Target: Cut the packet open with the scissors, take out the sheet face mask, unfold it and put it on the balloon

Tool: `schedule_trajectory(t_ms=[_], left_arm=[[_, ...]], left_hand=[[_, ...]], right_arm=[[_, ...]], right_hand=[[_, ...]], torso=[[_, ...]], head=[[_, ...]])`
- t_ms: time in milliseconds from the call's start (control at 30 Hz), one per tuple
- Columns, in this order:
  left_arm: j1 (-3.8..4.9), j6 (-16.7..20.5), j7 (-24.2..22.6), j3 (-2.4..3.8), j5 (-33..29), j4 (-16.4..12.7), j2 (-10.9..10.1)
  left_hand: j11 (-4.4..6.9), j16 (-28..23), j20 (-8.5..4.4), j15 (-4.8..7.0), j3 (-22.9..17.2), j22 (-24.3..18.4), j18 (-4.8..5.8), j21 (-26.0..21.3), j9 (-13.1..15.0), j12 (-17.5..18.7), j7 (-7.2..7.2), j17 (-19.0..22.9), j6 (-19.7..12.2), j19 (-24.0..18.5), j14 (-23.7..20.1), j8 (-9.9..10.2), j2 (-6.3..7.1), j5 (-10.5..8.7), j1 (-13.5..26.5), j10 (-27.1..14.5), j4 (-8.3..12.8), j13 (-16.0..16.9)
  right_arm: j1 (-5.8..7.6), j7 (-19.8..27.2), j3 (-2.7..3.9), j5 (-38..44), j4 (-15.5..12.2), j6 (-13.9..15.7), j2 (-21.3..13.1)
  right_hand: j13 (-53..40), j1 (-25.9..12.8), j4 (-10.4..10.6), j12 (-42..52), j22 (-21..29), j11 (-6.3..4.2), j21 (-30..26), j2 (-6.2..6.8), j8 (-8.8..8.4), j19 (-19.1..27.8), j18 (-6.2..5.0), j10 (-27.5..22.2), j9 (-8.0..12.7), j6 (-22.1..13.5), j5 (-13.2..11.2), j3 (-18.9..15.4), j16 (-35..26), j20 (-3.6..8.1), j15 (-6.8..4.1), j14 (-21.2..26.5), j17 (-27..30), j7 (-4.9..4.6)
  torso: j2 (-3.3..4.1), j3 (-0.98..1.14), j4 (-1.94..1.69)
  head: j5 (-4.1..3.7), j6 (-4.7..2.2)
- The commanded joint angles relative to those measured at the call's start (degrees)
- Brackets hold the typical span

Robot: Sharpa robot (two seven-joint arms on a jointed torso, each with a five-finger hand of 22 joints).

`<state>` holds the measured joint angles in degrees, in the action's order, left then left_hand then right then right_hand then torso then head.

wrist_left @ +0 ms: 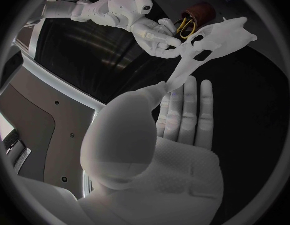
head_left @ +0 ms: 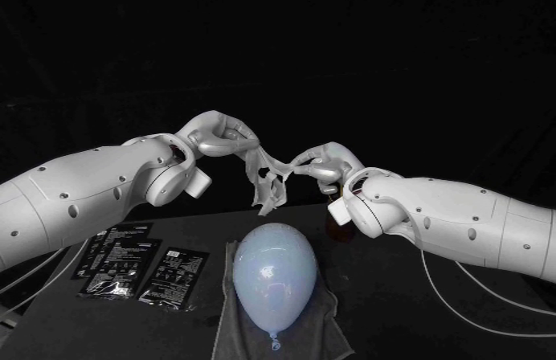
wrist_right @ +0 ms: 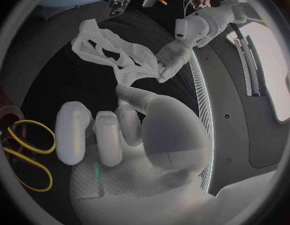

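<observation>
Head view: I have both hands raised well above the desk (head_left: 394, 304), the left hand (head_left: 218, 135) and right hand (head_left: 325, 164) each pinching one side of the sheet face mask (head_left: 264, 177). The mask sags between them, half unfolded, its lower flaps dangling. I judge it is held high to hang free and open without dragging. Directly below, the balloon (head_left: 275, 270) lies on a grey cloth (head_left: 232, 332) at the middle of the desk's near edge, knot toward me. The cloth likely stops it rolling. Black packets (head_left: 130, 260) lie by the desk's far left corner, clear of the route down.

Left wrist view: my left hand (wrist_left: 176, 150) has its fingers straight, with a strand of mask (wrist_left: 210, 40) running to the thumb. The right hand (wrist_left: 158, 35) grips the far side. The scissors (wrist_left: 185, 27) stand in a brown holder beyond.

Right wrist view: my right hand (wrist_right: 132, 140) pinches a mask edge at the thumb and the other fingers are curled. The yellow-handled scissors (wrist_right: 23, 155) sit off to the side, out of the way. There is open room between the mask and the balloon for lowering.
</observation>
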<state>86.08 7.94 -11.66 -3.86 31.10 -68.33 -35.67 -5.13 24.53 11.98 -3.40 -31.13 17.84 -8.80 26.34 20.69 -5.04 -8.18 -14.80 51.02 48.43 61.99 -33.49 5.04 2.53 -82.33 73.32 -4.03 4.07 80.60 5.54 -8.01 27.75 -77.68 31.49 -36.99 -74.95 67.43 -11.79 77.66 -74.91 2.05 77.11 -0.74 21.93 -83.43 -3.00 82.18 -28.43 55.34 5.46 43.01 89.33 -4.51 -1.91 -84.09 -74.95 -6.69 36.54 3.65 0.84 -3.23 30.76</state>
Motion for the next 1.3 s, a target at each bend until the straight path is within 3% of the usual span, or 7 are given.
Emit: schedule_trajectory(t_ms=[33, 333, 667, 833, 1033, 1300], left_arm=[[0.07, -1.0, 0.1, 0.01, 0.2, 0.2, 0.3], [-0.05, -0.8, 0.1, -0.28, 0.6, 1.3, 0.6], [-0.19, -0.4, -0.3, -0.39, 0.6, 1.7, 0.5], [-0.26, 0.0, -1.1, -0.09, 0.5, 0.6, -0.6], [-0.15, -0.2, -1.3, 0.08, 0.1, -0.1, -1.6], [0.19, -2.1, -1.5, 0.52, 0.2, -1.7, -2.7]], left_hand=[[-0.05, -0.4, -0.01, -0.06, 0.2, 0.1, -0.31, 0.3, 4.7, 0.4, -0.06, -0.1, 0.5, -0.5, 0.4, -0.1, -0.35, 0.20, -0.3, 0.4, -0.1, 0.1], [-0.05, -0.4, -0.01, -0.06, 0.3, 0.1, -0.31, 0.3, 4.7, 0.4, -0.06, -0.1, 0.5, -0.5, 0.4, -0.1, -0.34, 0.20, -0.3, 0.4, -0.1, 0.1], [-0.04, -0.4, -0.01, -0.06, 0.3, 0.2, -0.31, 0.4, 4.8, 0.4, -0.04, -0.2, 0.5, -0.6, 0.5, -0.1, -0.35, 0.20, -0.3, 0.4, -0.2, 0.1], [-0.05, -0.5, -0.05, -0.06, 0.2, 0.4, -0.36, 0.6, 4.8, 0.5, -0.07, -0.2, 0.5, -0.6, 0.5, 0.0, -0.38, 0.20, -0.3, 0.4, -0.2, 0.1], [-0.05, -0.6, -0.12, -0.06, 0.3, 0.7, -0.45, 1.0, 5.0, 0.7, -0.06, -0.4, 0.5, -0.5, 0.6, 0.0, -0.31, 0.20, -0.4, 0.6, -0.2, 0.1], [-0.03, -0.6, -0.15, -0.04, 0.4, 0.9, -0.49, 1.3, 5.0, 0.7, -0.04, -0.5, 0.5, -0.5, 0.6, 0.1, -0.30, 0.20, -0.4, 0.6, -0.3, 0.1]], right_arm=[[0.07, 4.3, 0.07, -3.2, -0.3, 3.8, 0.0], [1.01, 5.5, 0.45, -3.6, -0.6, 4.3, -0.5], [2.41, 1.8, 0.73, 0.2, 0.5, 1.3, -0.6], [2.61, 0.6, 0.81, 2.7, 0.8, 2.0, -0.8], [2.86, 1.5, 1.12, 3.5, 1.0, 4.0, -1.3], [3.19, 2.3, 1.35, 3.8, -1.0, 3.1, -2.5]], right_hand=[[-2.8, 0.1, -0.3, 0.3, -11.1, -0.13, 0.3, 0.43, 0.17, -0.5, 0.02, 0.5, -0.1, 0.3, 0.3, 0.0, 0.4, 0.06, 0.24, -5.5, -14.1, 0.05], [-3.5, -0.1, -0.3, 0.9, -11.4, -0.36, 1.2, 0.50, 0.33, -0.9, 0.21, 1.1, -0.1, 1.1, 1.0, 0.1, 0.6, 0.19, 0.06, -5.8, -14.8, 0.34], [-4.8, -0.4, -0.4, 2.1, -11.7, -0.67, 2.2, 0.79, 0.54, -1.5, 0.45, 2.0, -0.3, 1.9, 2.0, 0.3, 0.7, 0.42, -0.18, -5.9, -15.0, 0.69], [-5.0, -0.4, -0.4, 2.3, -11.7, -0.74, 2.4, 0.88, 0.60, -1.5, 0.48, 2.1, -0.3, 2.1, 1.8, 0.3, 0.7, 0.46, -0.24, -5.9, -15.0, 0.77], [-5.0, -0.4, -0.5, 2.3, -11.8, -0.82, 2.6, 0.92, 0.64, -1.7, 0.53, 2.1, -0.4, 2.2, 1.4, 0.4, 0.7, 0.51, -0.31, -5.9, -15.0, 0.85], [-5.0, -0.5, -0.5, 2.2, -11.8, -0.87, 2.4, 0.94, 0.66, -1.6, 0.50, 2.2, -0.5, 2.4, 0.7, 0.5, 0.7, 0.58, -0.37, -5.9, -15.0, 0.91]], torso=[[-0.04, -0.04, -0.01], [-0.07, 0.00, 0.05], [-0.06, -0.04, 0.01], [0.08, 0.00, 0.09], [-0.14, 0.01, -0.20], [-0.39, 0.02, -0.19]], head=[[-0.05, -0.03], [-0.03, -0.27], [-0.30, -0.76], [-0.28, -0.76], [-0.29, -0.54], [-0.25, -0.67]])
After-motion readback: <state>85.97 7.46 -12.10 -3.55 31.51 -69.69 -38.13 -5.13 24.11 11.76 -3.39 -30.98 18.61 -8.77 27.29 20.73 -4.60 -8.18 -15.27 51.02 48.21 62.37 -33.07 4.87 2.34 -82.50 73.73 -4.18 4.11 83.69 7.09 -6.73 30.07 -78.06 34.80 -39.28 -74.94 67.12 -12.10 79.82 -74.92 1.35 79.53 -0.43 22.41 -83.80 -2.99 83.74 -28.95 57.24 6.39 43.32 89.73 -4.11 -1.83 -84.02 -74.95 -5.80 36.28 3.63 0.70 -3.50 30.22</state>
